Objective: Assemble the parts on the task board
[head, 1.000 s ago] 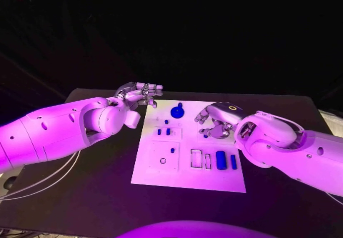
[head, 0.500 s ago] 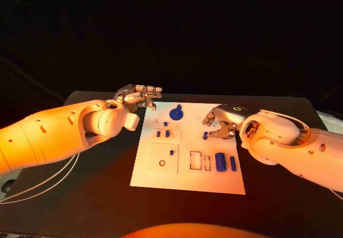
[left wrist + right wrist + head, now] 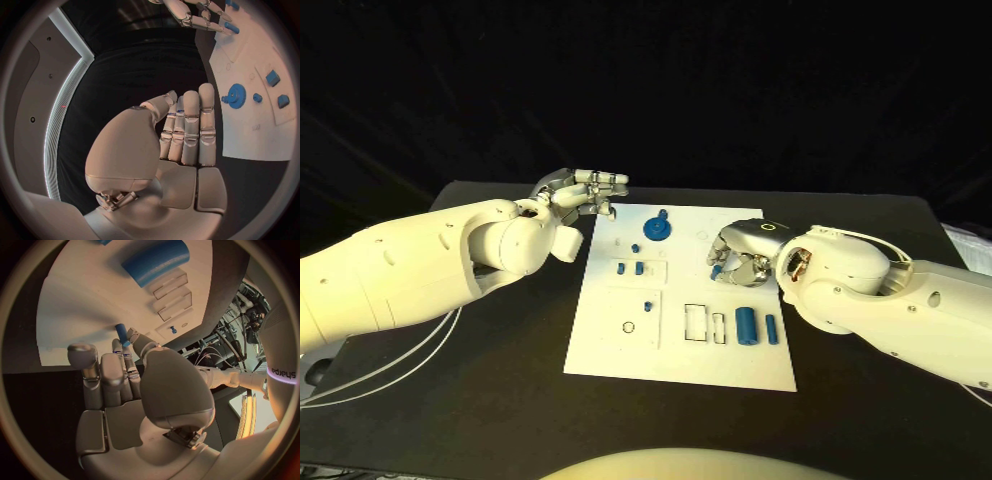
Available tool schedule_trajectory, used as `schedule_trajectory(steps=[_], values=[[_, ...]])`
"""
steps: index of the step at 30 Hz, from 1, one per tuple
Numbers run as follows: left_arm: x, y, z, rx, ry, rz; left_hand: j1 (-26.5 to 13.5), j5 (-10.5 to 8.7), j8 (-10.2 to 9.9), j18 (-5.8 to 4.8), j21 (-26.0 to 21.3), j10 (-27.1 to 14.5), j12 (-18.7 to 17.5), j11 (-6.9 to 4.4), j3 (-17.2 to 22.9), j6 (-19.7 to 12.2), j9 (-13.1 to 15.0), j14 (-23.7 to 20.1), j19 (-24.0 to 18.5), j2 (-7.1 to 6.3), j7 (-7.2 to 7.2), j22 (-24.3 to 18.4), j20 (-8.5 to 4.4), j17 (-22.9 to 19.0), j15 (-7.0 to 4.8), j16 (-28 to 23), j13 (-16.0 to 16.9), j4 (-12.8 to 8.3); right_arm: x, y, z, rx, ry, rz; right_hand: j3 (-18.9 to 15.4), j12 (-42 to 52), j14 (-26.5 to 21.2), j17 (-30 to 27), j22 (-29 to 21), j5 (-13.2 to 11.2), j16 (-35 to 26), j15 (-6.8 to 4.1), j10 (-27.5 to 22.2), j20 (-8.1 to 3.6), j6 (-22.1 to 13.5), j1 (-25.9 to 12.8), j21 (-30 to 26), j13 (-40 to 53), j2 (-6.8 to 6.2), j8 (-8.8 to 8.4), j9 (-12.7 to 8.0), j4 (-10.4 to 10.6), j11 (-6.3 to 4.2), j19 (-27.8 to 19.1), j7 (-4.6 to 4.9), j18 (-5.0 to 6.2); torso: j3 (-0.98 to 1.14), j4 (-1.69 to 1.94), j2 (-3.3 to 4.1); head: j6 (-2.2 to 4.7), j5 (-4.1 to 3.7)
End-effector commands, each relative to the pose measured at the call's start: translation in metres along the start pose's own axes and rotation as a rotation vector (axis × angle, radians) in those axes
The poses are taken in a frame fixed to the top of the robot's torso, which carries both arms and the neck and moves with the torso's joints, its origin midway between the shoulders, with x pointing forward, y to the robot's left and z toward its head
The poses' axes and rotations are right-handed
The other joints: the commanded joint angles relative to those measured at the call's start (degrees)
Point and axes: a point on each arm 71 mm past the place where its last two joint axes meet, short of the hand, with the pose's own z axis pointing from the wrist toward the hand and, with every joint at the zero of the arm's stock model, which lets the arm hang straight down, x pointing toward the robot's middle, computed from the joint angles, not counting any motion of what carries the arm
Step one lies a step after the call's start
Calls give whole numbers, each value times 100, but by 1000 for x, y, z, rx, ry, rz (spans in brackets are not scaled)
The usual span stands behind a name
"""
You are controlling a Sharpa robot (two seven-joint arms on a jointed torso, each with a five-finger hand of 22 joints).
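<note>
Head view: right hand fingers at blue peg over task board; left hand fingers nearly straight, empty.

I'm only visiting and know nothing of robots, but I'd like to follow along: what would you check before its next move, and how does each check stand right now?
1. Right hand has a part: cannot tell. The right wrist view shows a small blue peg at its fingertips.
2. Grip secure: cannot tell; the fingers hide the contact.
3. Left hand out of the way: ok. It is off the far left corner of the task board, fingers part open, holding nothing.
4. Board lying flat on the table: ok.
5. Parts still to place: ok. Two blue cylinders lie by the right edge.
6. Gear seated: cannot tell.
</note>
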Motion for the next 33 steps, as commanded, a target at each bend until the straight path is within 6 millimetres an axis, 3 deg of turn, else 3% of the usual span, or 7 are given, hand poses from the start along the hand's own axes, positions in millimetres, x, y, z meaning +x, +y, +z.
schedule_trajectory(steps=[1, 15, 23, 33], values=[[3, -1, 0, 9, 20, 0, -6, 12, 8, 65, -27, -33, 27, -4, -32, -43, -4, -23, 29, 56, -4, -9, -7, -5, 23, -21, 9, 5, 4, 1, 2, -2, 23, -33, 94, 39, 119, 56, 92, -68, 65, -21, 129, -4, 120, 45, 69, -3, 101, 43, 17, -8, -22, 66, -20, 20, 0, 4, -1, -15, 0], [2, -1, 0, 8, 20, 0, -6, 12, 8, 65, -27, -33, 27, -4, -32, -43, -4, -23, 29, 56, -4, -9, -7, -5, 23, -21, 9, 5, 3, 3, 5, 7, -56, -66, 481, 5, 214, 300, 615, -262, 301, -151, 722, -85, 576, 141, 439, 26, 311, 210, 113, -74, -171, 314, -117, -68, 1, -3, -1, -25, -4], [2, -1, 0, 6, 20, 0, -6, 12, 12, 65, -32, -38, 38, -2, -37, -44, -3, -26, 30, 59, -3, -12, -5, -10, 25, -20, 11, 4, -2, 4, 1, 5, -117, -52, 529, -20, 209, 291, 657, -268, 296, -165, 772, -101, 583, 160, 471, 27, 310, 211, 120, -105, -181, 333, -111, -76, -1, 1, -4, -25, -24], [1, -1, 0, 6, 20, 0, -6, 12, 12, 65, -32, -38, 38, -2, -37, -44, -3, -26, 30, 59, -3, -12, -5, -10, 25, -20, 11, 4, -20, 13, -24, -10, -198, 25, 515, -63, 203, 305, 703, -272, 308, -178, 815, -114, 592, 69, 508, 28, 245, 212, 128, -77, -180, 357, -110, -84, -1, -1, -9, -16, -25]])
